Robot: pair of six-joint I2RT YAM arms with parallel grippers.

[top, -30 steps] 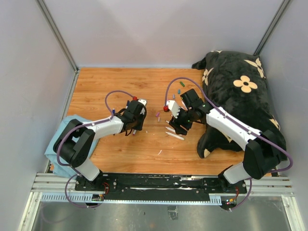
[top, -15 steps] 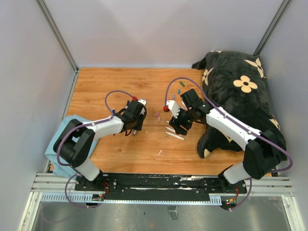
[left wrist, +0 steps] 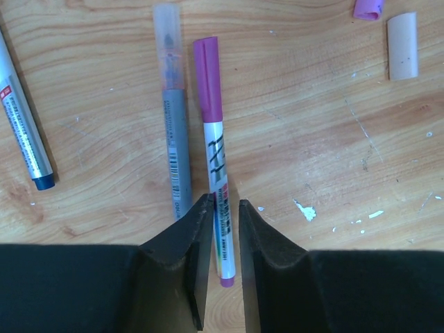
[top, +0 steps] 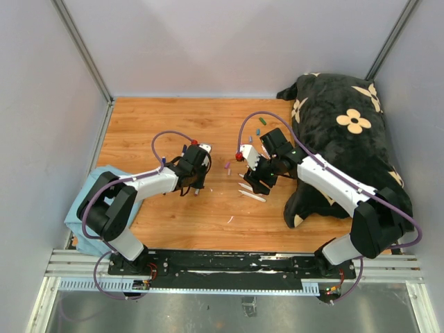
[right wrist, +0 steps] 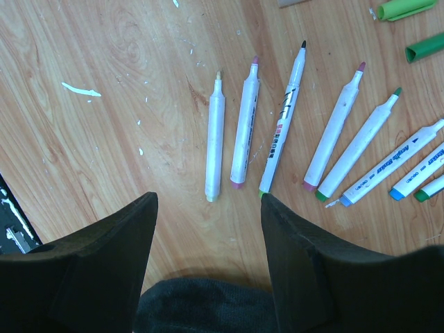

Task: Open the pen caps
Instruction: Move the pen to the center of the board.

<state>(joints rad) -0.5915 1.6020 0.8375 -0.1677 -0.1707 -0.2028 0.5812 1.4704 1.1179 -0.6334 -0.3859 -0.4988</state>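
Note:
In the left wrist view my left gripper (left wrist: 223, 202) straddles the lower barrel of a white pen (left wrist: 218, 173) that lies on the wood and wears a purple cap (left wrist: 207, 80). The jaws stand narrowly apart: the left one touches the barrel and a thin gap shows at the right one. A grey pen with a clear cap (left wrist: 166, 35) lies beside it. A loose purple cap (left wrist: 368, 8) and a pale cap (left wrist: 402, 46) lie at the top right. My right gripper (right wrist: 208, 201) is wide open and empty above several uncapped pens (right wrist: 216, 139). Loose green caps (right wrist: 402, 8) lie beyond them.
A black plush cushion with beige flowers (top: 347, 132) fills the table's right side, behind the right arm. A blue cloth (top: 80, 215) hangs at the left edge. A pen with a dark blue end (left wrist: 24, 132) lies left of the left gripper. Walls enclose the table.
My left gripper has shifted slightly over the pens. The right arm has not visibly moved.

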